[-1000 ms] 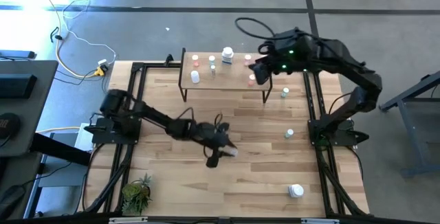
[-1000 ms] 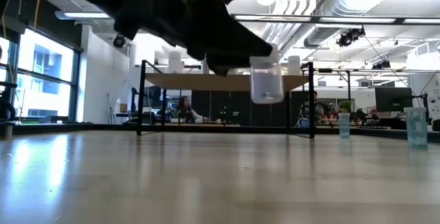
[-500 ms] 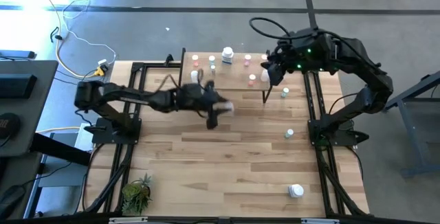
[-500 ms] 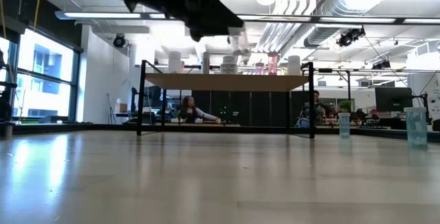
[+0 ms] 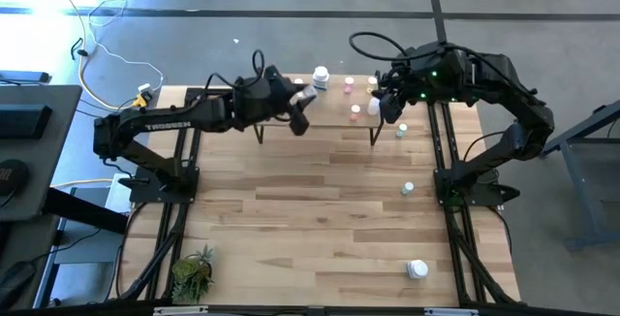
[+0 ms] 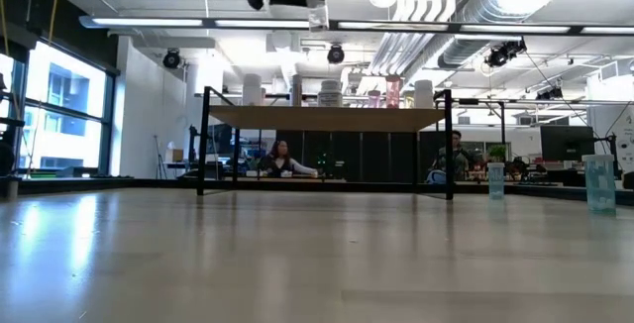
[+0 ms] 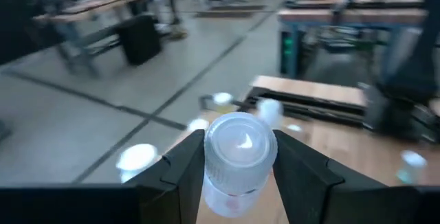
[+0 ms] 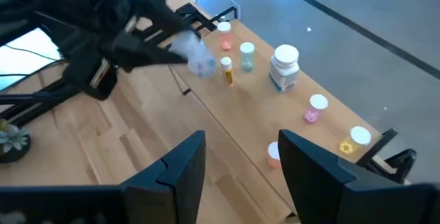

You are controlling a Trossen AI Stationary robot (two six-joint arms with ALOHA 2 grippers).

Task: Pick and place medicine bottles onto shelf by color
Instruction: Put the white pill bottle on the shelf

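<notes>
My left gripper (image 5: pixel 296 101) is shut on a small medicine bottle (image 7: pixel 240 157) with a white cap and hangs over the left part of the shelf (image 5: pixel 334 122), well above its board (image 6: pixel 327 118). On the shelf stand several bottles: a larger white one (image 5: pixel 321 77) and small ones with white caps and pink (image 5: pixel 350 83), green (image 8: pixel 247 55) and yellow contents (image 8: pixel 359 138). My right gripper (image 8: pixel 237 165) is open with nothing between its fingers, over the shelf's right end (image 5: pixel 376 112). My left gripper pinches the bottle's body just under the cap (image 7: pixel 230 191) between its two fingers (image 7: pixel 184 172), one on each side. The fingers come nearly level from the table's left. The bottle (image 6: pixel 317 14) is strongly tilted, cap end back toward the gripper, and lifted clear above the shelf.
On the table beyond the shelf's right end stands a small bottle (image 5: pixel 401 130), another stands farther toward the near edge (image 5: pixel 408 188), and a larger white one (image 5: pixel 418 269) stands near the front right. A potted plant (image 5: pixel 192 272) is at the front left.
My left gripper has risen from the table's middle and gone toward the far edge, out over the shelf's left part, tipping from a downward slant to almost level. The bottle went with it, lifted high. My right gripper shifted a little toward the table's right edge.
</notes>
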